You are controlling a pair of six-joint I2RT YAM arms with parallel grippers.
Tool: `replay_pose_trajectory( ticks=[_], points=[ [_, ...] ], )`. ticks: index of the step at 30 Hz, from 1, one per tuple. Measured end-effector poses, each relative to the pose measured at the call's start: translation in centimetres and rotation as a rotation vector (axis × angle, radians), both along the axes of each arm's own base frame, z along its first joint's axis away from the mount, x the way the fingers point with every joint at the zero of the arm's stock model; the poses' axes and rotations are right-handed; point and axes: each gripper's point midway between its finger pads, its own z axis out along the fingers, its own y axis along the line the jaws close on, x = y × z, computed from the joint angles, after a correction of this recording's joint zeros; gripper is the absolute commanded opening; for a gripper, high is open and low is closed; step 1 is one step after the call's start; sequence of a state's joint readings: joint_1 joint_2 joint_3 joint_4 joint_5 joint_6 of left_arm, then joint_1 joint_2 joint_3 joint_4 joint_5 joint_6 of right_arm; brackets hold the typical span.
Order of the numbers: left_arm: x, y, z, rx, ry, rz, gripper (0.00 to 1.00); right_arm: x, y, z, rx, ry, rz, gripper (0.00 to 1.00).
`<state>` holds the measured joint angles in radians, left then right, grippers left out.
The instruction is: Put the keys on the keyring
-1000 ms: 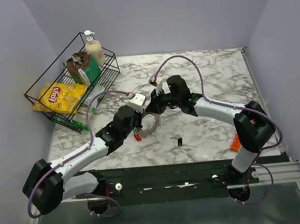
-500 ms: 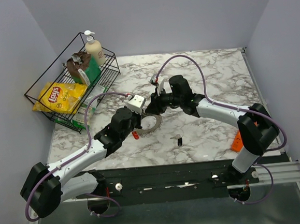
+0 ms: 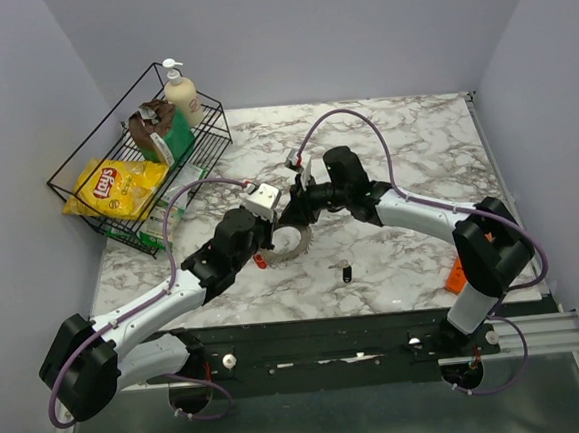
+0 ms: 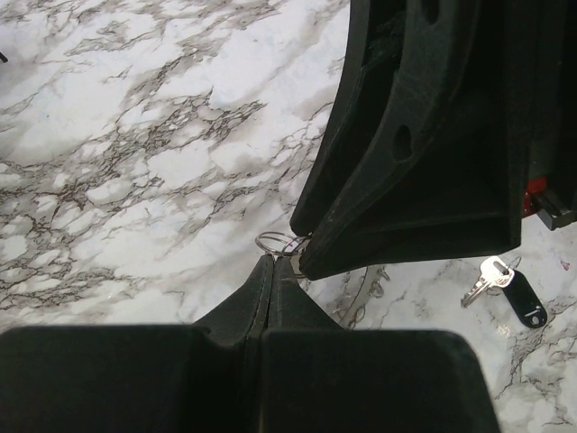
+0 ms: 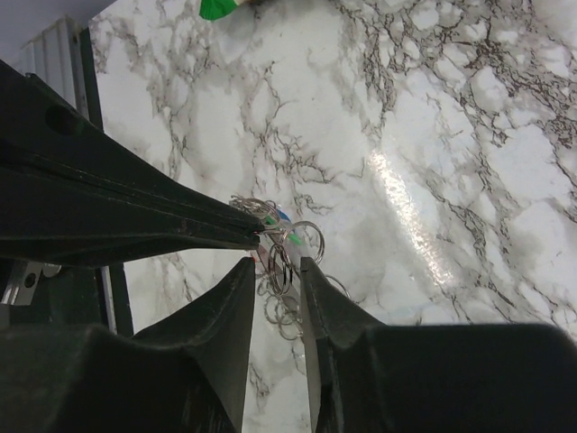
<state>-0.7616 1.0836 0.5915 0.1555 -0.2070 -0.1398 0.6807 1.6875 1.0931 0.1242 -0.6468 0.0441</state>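
You are keeping your left pincer (image 4: 273,269) fully closed, its tips pinching a thin wire loop of the keyring (image 3: 295,242). The keyring is showing as a toothed silvery arc just right of that pincer, over the middle of the marbled surface (image 3: 415,156). Whether the arc is resting on the surface or hanging clear of it, you cannot tell.

Your right pincer (image 5: 277,264) is meeting the left one tip to tip from the far right. Its jaws are standing slightly apart and straddling one of the keyring's small loops, with a gap showing on either side, so it is not clamping anything.

In the right wrist view, flecks of green and blue are showing in the bunch beside the left tips, too small to make out further.

A red tag (image 3: 261,262) is hanging just beside the left pincer on your side. A black key (image 3: 346,270) is lying alone nearer the front edge, apart from the keyring.

A flat orange piece (image 3: 455,279) is lying by the right arm's base. A wire basket (image 3: 76,183) holding a chip bag and a pump bottle is sitting at the far left corner.
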Motion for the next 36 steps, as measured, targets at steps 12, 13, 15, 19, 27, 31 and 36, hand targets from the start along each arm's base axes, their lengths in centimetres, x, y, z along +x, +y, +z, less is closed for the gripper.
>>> replay_pose_trajectory(
  ticks=[12,13,15,19,27,31,36],
  points=[
    [-0.1,0.1,0.2,-0.005,-0.005,0.0,0.0,-0.2,0.3,-0.2,-0.002,0.007,0.032,0.01],
    [-0.1,0.1,0.2,-0.006,-0.006,0.0,0.0,-0.2,0.3,-0.1,-0.001,0.006,0.032,0.01],
    [-0.2,0.1,0.2,-0.007,-0.007,0.0,0.0,-0.1,0.3,-0.1,-0.001,0.006,0.032,0.01],
    [-0.2,0.2,0.2,-0.01,-0.009,0.002,0.0,-0.1,0.3,-0.1,-0.001,0.004,0.03,0.01],
    [-0.4,0.3,1.6,-0.048,-0.034,0.005,0.16,-0.8,-0.6,1.9,0.028,-0.046,0.012,0.01],
    [-0.5,0.3,2.3,-0.074,-0.041,0.007,0.4,-1.3,-1.1,3.3,0.07,-0.094,0.003,0.01],
    [-0.9,0.3,3.1,-0.099,-0.054,-0.001,0.55,-1.9,-1.5,3.6,0.111,-0.117,-0.007,0.01]
  ],
)
